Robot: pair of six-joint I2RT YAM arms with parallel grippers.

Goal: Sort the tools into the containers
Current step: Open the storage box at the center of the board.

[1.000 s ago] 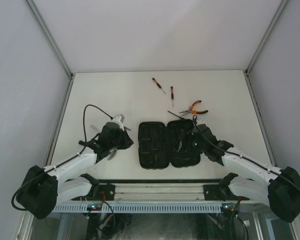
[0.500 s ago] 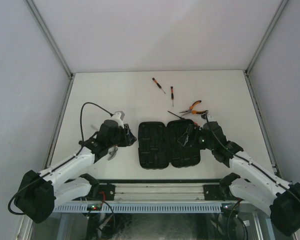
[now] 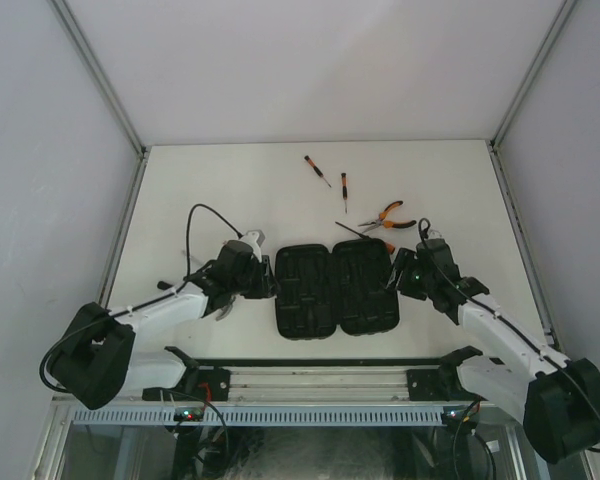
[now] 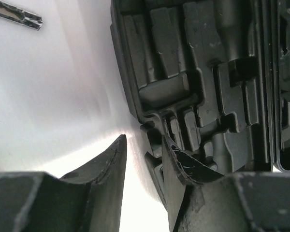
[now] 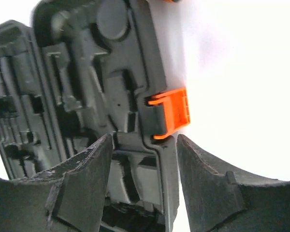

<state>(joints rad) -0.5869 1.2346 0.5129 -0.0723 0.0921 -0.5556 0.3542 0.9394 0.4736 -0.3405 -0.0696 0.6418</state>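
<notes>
The black tool case (image 3: pixel 335 288) lies open and flat at the table's middle, its moulded slots (image 4: pixel 193 72) showing. My left gripper (image 3: pixel 270 283) is at the case's left edge. It stands open (image 4: pixel 142 145), with one finger over the table and the other over the case's rim. My right gripper (image 3: pixel 398 280) is at the right edge. It is open (image 5: pixel 144 140) and straddles the rim just below the orange latch (image 5: pixel 171 113). Beyond the case lie two small screwdrivers (image 3: pixel 317 170) (image 3: pixel 344 190), a thin one (image 3: pixel 352 231) and the orange-handled pliers (image 3: pixel 390 217).
A thin dark tool (image 4: pixel 17 15) lies on the white table left of the case. A small grey item (image 3: pixel 225 308) sits partly under my left arm. Grey walls with metal rails (image 3: pixel 125 215) close the table on three sides.
My left gripper opened and slid right to the case's left rim. My right gripper drew back from over the case to its right rim, and its jaws narrowed.
</notes>
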